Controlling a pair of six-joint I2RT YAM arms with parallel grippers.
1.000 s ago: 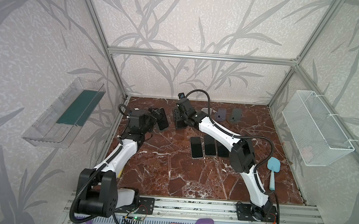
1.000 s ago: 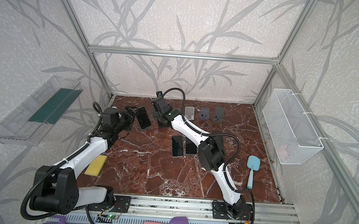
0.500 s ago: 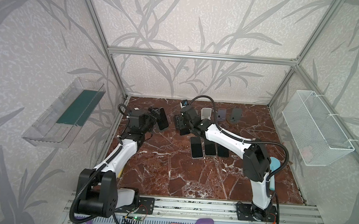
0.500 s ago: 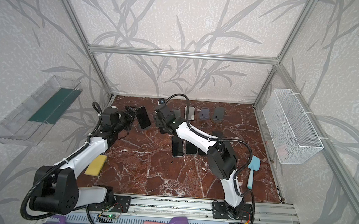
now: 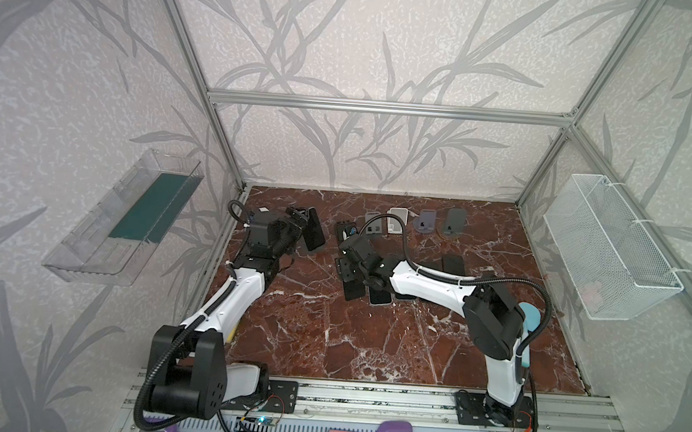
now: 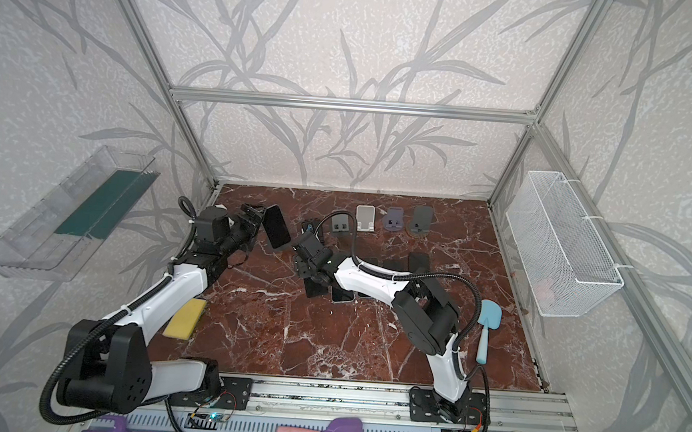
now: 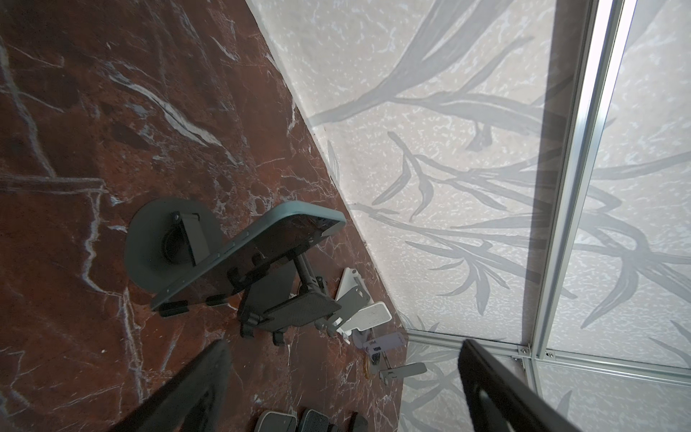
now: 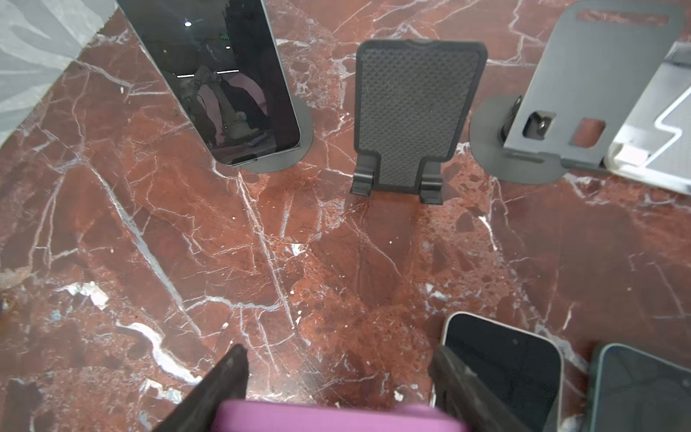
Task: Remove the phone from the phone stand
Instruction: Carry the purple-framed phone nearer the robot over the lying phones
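Purple phone (image 8: 336, 417): end-pinched in right gripper (image 8: 338, 355), prone to slipping
Flat phones (image 8: 504, 366): just beside, easily struck
Left gripper (image 7: 344, 351): gaping, empty

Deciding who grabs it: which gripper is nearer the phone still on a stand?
Left. The left gripper is open right beside the phone, at its back left edge. The right gripper is well off to its right and nearer the front, holding a purple phone.

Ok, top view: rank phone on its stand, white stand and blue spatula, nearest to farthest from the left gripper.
1. The phone, beside the left gripper, back left.
2. The white stand, back row, middle.
3. The blue spatula, far right.
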